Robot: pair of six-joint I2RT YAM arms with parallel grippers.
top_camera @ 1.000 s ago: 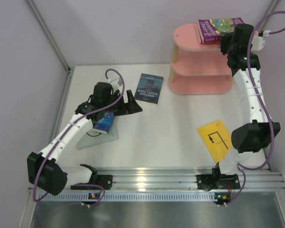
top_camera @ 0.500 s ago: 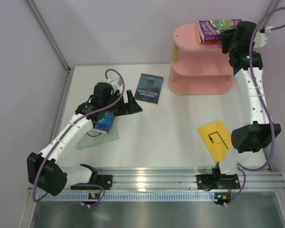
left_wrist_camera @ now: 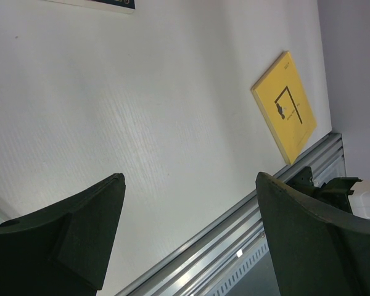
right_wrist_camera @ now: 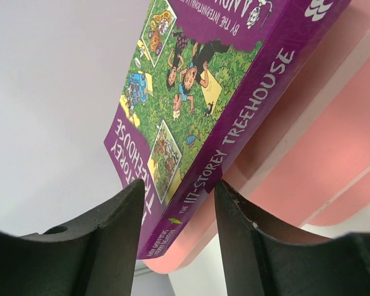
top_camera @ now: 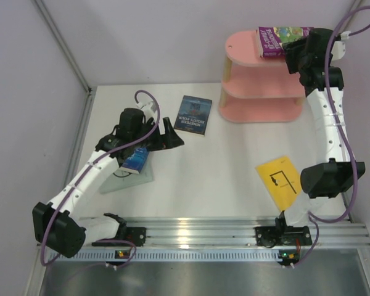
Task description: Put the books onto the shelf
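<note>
The purple-green cartoon book (top_camera: 277,38) (right_wrist_camera: 197,92) lies flat on the top board of the pink shelf (top_camera: 259,102) (right_wrist_camera: 333,160), its left end well inside the rim. My right gripper (top_camera: 294,52) (right_wrist_camera: 179,197) is open around the book, with a gap on each side of the spine. Nothing sits in my left gripper (top_camera: 172,134) (left_wrist_camera: 191,209), which is open above bare table. A dark navy book (top_camera: 193,115) (left_wrist_camera: 105,5) lies left of the shelf. A yellow book (top_camera: 279,180) (left_wrist_camera: 285,105) lies near the right arm. A blue book (top_camera: 135,159) on a pale one (top_camera: 132,179) lies under the left arm.
Pale walls (top_camera: 142,43) close in the table at the back and both sides. A metal rail (top_camera: 234,231) (left_wrist_camera: 234,237) runs along the near edge with both arm bases. The shelf's lower boards (top_camera: 253,91) hold nothing I can see.
The right gripper's jaws have spread off the purple-green book and the wrist has shifted slightly; the book now rests level on the top board. The left arm has barely moved.
</note>
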